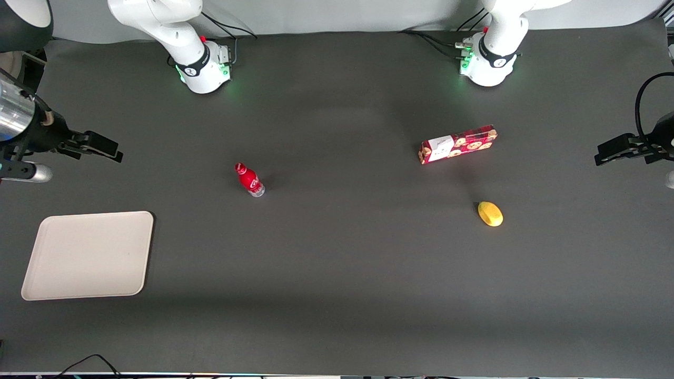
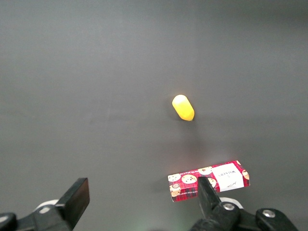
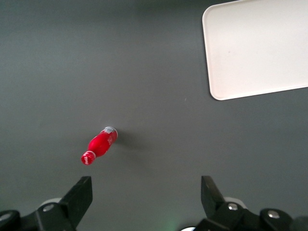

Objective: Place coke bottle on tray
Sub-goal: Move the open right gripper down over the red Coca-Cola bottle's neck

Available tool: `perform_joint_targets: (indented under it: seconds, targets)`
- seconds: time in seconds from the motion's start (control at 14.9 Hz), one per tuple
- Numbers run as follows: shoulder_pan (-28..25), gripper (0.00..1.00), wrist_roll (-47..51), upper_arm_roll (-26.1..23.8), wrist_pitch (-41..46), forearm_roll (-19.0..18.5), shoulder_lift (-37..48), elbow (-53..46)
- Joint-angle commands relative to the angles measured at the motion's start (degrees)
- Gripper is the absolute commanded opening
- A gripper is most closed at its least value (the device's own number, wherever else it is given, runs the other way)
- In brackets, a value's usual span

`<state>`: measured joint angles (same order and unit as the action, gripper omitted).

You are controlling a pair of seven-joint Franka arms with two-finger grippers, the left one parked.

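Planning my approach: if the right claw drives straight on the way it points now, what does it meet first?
Probably bare table, judging by the wrist view. The claw, open and high near the working arm's end, has the coke bottle off to one side and the tray to the other. Depth is unclear.

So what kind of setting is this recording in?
Most likely a robotics lab bench: a table under a dark mat, arms bolted on it, with staged props, namely a coke bottle, a tray and a cookie box. The gripper hangs open, holding nothing.
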<state>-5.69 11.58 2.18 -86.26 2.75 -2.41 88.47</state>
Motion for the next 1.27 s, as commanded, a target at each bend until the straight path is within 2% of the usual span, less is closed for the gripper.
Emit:
perform_joint_targets:
  seconds: [0.0,0.34,0.67,0.8,1.01,1.21]
  targets:
    - [0.6,1.0,5.3,-7.0,-0.4,0.5,-2.2,-1.6]
    - [0.8,1.0,10.9,-14.0,-4.9,0.6,-3.7,0.8]
    - [3.0,1.0,12.8,-21.2,-15.3,0.1,-1.5,13.5]
    - [3.0,1.0,13.1,-21.8,-19.1,-0.1,-0.2,18.8]
    - [3.1,1.0,13.1,-22.8,-29.5,-0.1,3.4,30.1]
    - [3.1,1.0,13.3,-23.4,-36.1,-0.2,3.7,36.7]
